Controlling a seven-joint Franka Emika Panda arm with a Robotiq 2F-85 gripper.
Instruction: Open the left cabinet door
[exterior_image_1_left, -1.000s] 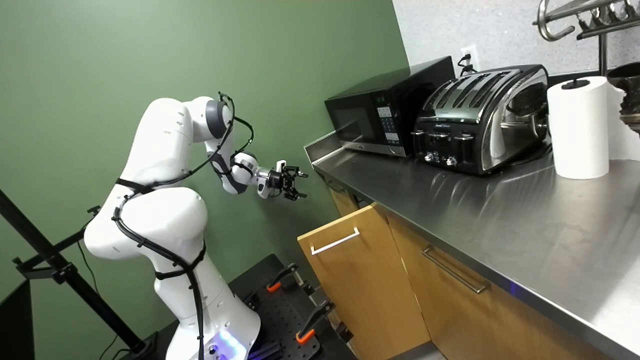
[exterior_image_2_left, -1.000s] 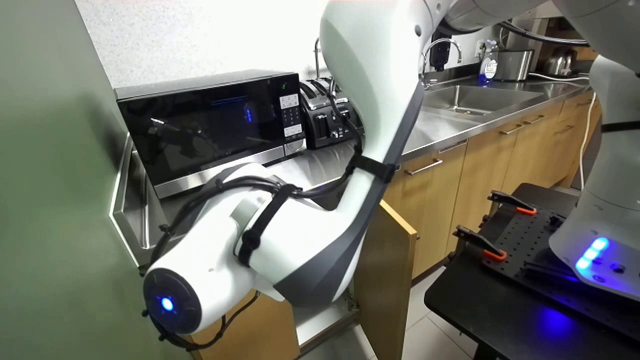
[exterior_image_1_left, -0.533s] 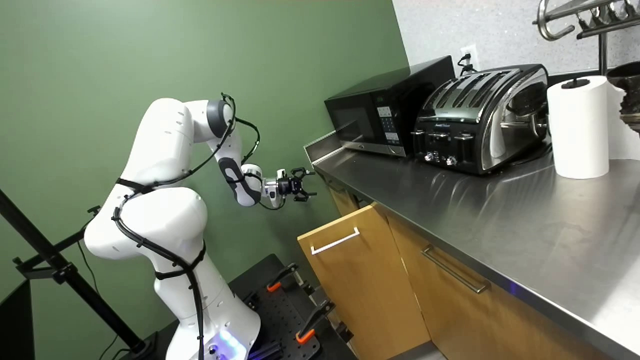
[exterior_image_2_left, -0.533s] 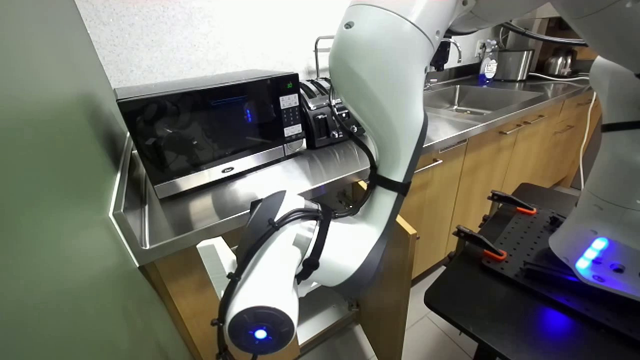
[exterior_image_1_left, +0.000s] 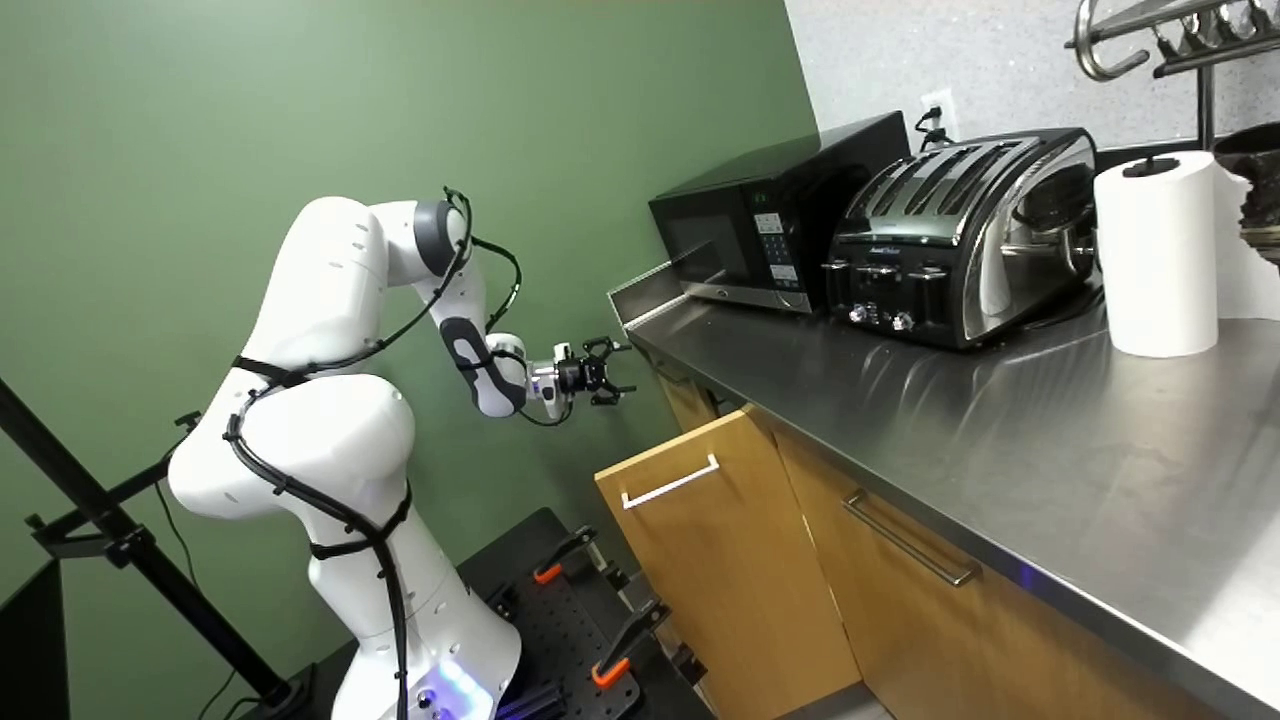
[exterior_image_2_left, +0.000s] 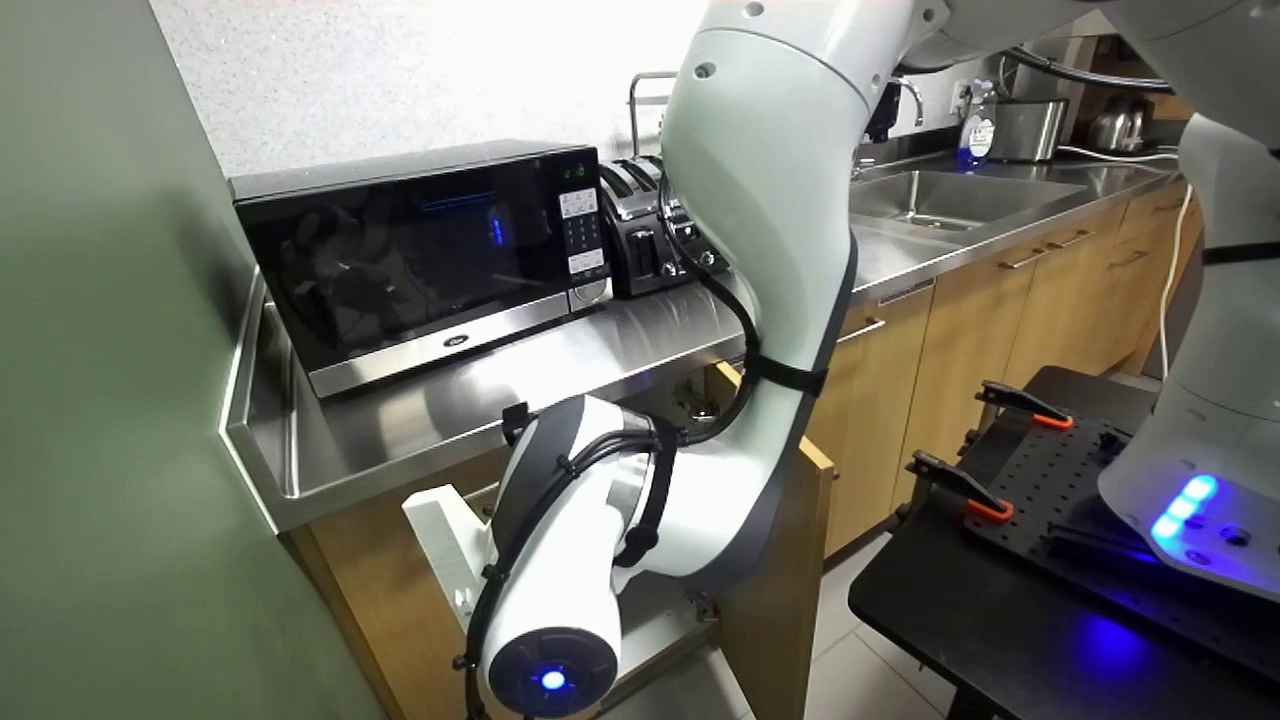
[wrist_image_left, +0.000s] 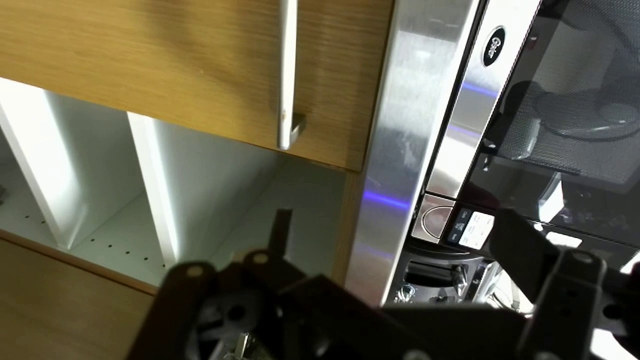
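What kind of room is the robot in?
It looks like a kitchen, though I can't tell if it's in a home or an office: there's a microwave, a toaster and a sink.

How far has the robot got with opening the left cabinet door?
Done: nothing yet on the left cabinet door; it looks shut, though its neighbouring cabinet door stands open. In hand: probably the approach, as the gripper hangs nearby, jaws apart, holding nothing. Still to do: likely gripping the bar handle and pulling the door open.
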